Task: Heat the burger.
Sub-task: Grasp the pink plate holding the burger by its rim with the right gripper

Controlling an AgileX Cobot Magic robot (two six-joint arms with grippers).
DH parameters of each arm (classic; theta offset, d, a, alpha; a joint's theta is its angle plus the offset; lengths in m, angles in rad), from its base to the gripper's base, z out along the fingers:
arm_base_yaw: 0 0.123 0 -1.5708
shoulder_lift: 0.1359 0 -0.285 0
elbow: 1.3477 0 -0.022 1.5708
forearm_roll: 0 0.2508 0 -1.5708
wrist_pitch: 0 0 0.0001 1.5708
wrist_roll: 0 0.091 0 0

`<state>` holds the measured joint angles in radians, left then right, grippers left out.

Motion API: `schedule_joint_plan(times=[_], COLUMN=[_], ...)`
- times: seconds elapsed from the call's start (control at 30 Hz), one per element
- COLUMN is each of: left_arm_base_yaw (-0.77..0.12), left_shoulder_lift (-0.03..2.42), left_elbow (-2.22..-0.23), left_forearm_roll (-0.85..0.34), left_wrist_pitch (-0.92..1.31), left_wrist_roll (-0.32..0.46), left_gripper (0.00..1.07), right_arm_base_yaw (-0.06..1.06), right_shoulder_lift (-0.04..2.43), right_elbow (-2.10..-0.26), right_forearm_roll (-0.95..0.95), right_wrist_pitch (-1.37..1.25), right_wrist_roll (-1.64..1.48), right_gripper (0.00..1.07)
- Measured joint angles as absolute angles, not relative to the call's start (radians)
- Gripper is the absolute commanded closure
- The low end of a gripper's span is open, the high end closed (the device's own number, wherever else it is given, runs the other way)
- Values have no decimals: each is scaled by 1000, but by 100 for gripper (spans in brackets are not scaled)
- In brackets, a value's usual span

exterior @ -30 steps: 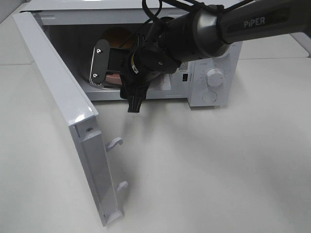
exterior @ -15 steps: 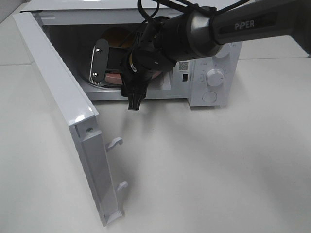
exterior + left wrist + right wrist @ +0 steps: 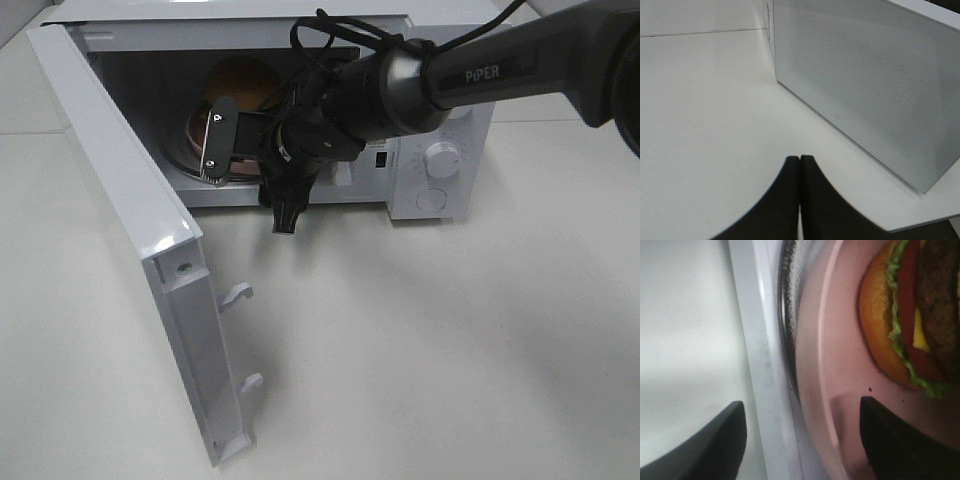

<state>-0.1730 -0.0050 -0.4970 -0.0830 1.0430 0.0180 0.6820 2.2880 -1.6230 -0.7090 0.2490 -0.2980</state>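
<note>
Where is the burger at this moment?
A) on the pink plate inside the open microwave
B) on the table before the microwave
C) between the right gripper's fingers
A: the burger lies on the pink plate inside the microwave, whose door stands open; the right gripper is open and empty.

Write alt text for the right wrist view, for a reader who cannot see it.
A burger sits on a pink plate just inside the microwave's white front edge, with its bun, lettuce, tomato, cheese and patty seen side-on. The right gripper is open, straddling that edge and the plate's rim.
</note>
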Motion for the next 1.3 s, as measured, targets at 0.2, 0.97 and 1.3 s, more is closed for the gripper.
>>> schedule_joint_plan(times=[0.2, 0.97, 1.3], left_arm_base_yaw=[-173, -173, -173], left_shoulder_lift=[-5, -5, -5], left_elbow=[-497, -497, -497], left_forearm_roll=[-83, -83, -83], left_wrist_pitch=[1043, 1043, 1043], left_wrist_roll=[18, 18, 18], left_gripper=[107, 107, 107], right_arm_base_yaw=[676, 677, 685], right_shoulder_lift=[2326, 2340, 2334], right_elbow=[-1660, -1667, -1667], right_forearm_roll=[-709, -725, -722], right_wrist_pitch=[246, 255, 278], right_wrist_roll=[-291, -285, -287], right_gripper=[44, 80, 107])
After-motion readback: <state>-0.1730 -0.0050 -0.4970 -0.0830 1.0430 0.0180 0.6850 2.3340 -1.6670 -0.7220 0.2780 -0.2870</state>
